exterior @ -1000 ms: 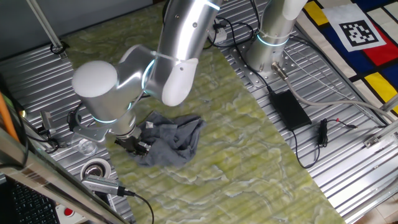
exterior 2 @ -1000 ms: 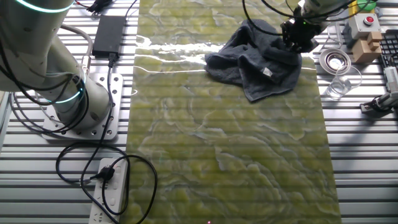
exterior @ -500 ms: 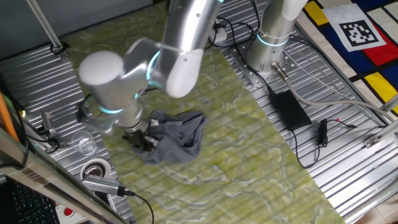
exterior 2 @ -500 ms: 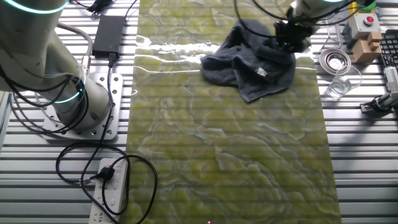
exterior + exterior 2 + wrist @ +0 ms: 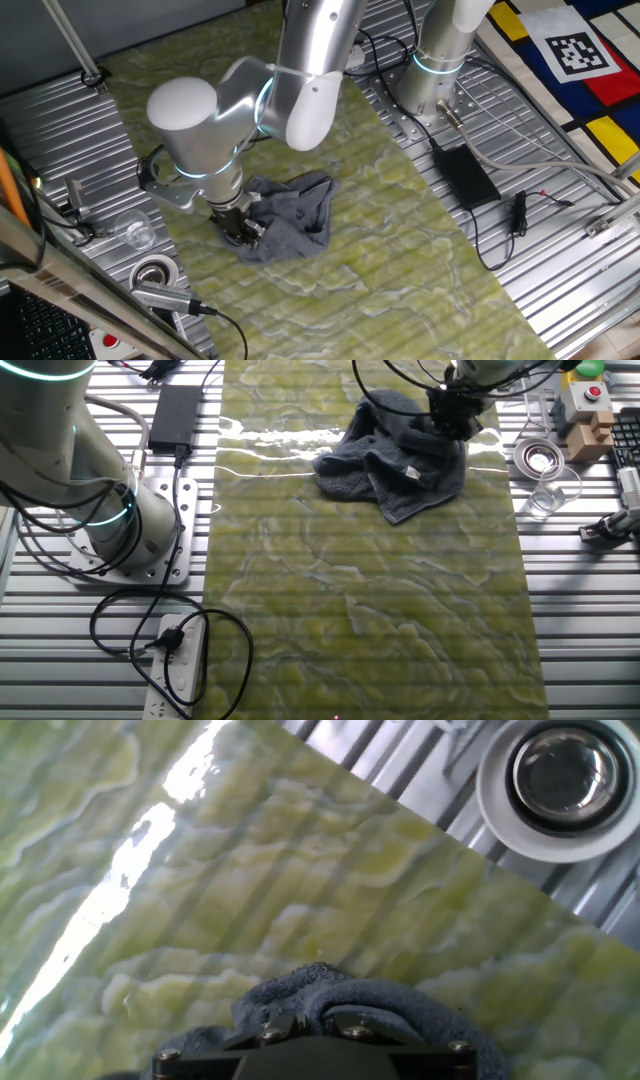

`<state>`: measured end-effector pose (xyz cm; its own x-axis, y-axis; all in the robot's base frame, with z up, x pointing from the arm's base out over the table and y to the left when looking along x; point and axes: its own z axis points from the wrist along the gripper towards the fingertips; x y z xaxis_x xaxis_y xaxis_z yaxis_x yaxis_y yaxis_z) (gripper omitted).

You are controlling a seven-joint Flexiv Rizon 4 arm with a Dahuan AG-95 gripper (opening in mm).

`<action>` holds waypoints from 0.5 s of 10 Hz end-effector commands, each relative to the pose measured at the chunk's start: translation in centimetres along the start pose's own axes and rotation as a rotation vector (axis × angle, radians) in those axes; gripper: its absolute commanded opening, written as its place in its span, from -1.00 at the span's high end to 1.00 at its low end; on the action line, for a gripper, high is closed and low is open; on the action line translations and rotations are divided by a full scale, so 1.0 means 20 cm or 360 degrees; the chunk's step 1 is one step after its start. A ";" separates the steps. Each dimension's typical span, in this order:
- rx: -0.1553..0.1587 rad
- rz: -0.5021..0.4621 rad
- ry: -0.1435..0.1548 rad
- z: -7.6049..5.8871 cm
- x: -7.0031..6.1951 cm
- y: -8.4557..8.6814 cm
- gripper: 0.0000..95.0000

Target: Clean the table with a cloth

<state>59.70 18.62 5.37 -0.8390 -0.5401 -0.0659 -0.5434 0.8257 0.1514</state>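
Where the hand view is looking along the fingers, the gripper (image 5: 320,1035) is sitting low in frame, its jaws closed on a fold of the cloth (image 5: 345,1005) bunched against them. Beyond that fold the table (image 5: 250,870) is lying bare, with a bright streak of glare running across it. Farther off, past the table edge, a round tape roll (image 5: 560,780) is resting on ribbed metal panels (image 5: 380,745).

From one fixed view: gripper (image 5: 243,230) pinching the near-left edge of the cloth (image 5: 292,218), which is lying crumpled on the table (image 5: 400,230); a clear cup (image 5: 135,232) is standing just off the table.

From the other fixed view: gripper (image 5: 452,422) pressing into the cloth (image 5: 400,455) at the far right of the table (image 5: 360,600), small pale tag (image 5: 408,475) showing.
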 end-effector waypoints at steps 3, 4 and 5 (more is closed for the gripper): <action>0.0018 0.0017 0.0009 0.00 0.01 0.00 1.00; 0.0029 0.0015 0.0030 0.00 0.01 0.00 1.00; 0.0041 0.0013 0.0038 0.00 0.01 0.00 1.00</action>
<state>59.62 18.55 5.52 -0.8429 -0.5367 -0.0371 -0.5367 0.8341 0.1273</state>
